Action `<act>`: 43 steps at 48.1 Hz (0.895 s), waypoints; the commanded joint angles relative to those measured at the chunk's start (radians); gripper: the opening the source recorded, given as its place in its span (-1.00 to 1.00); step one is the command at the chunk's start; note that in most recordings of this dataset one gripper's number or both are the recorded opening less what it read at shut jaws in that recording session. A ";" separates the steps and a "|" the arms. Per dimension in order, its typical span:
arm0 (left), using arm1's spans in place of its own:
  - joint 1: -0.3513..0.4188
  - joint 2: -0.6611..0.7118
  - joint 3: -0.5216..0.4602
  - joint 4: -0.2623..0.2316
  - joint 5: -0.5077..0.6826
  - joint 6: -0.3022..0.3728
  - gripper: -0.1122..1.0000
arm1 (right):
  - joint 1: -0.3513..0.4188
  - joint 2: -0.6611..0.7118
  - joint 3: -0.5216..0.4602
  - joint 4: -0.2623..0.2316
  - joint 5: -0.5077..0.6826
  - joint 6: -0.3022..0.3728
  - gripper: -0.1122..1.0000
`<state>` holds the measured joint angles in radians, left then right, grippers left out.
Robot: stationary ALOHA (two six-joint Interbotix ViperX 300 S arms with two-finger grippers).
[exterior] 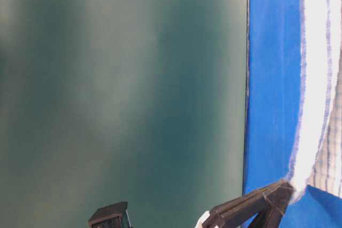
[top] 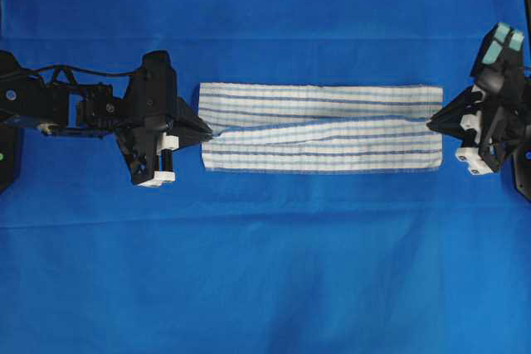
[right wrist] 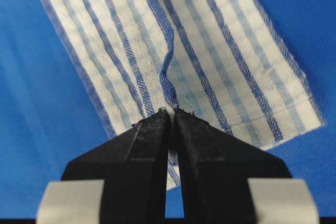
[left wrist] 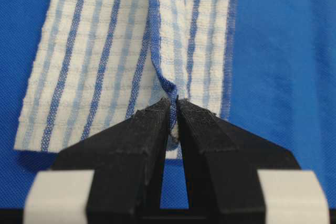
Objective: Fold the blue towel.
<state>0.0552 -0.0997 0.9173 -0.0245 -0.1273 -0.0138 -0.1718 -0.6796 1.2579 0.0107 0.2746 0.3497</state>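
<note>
The blue towel (top: 319, 128), white with dark-blue and light-blue stripes, is only partly folded, its lower layer across the middle of the table and one edge held up in the air by both grippers. My left gripper (top: 207, 130) is shut on the hem at the towel's left end; in the left wrist view (left wrist: 174, 103) a blue-striped edge is pinched between the black fingertips. My right gripper (top: 431, 122) is shut on the hem at the towel's right end, and the pinch shows in the right wrist view (right wrist: 172, 111). The towel (exterior: 320, 78) also shows in the table-level view.
A plain solid-blue table cloth (top: 265, 271) covers the whole table under the towel. The table's edge (exterior: 247, 78) shows in the table-level view, with a dark green background beyond it.
</note>
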 commanded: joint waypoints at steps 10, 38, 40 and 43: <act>-0.046 0.006 -0.014 -0.003 -0.003 -0.002 -0.70 | 0.078 0.046 0.000 0.025 -0.008 0.000 -0.71; -0.060 0.020 -0.018 -0.005 -0.003 -0.020 0.46 | 0.110 0.025 -0.002 0.031 -0.009 -0.006 0.34; -0.054 0.020 -0.020 -0.005 -0.003 -0.015 0.45 | 0.106 0.014 -0.002 0.023 -0.009 -0.006 0.29; -0.038 0.020 -0.023 -0.005 -0.003 -0.014 0.45 | 0.087 -0.002 -0.003 0.005 -0.009 -0.006 0.29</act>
<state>0.0000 -0.0644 0.9081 -0.0276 -0.1273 -0.0291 -0.0675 -0.6673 1.2671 0.0337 0.2730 0.3451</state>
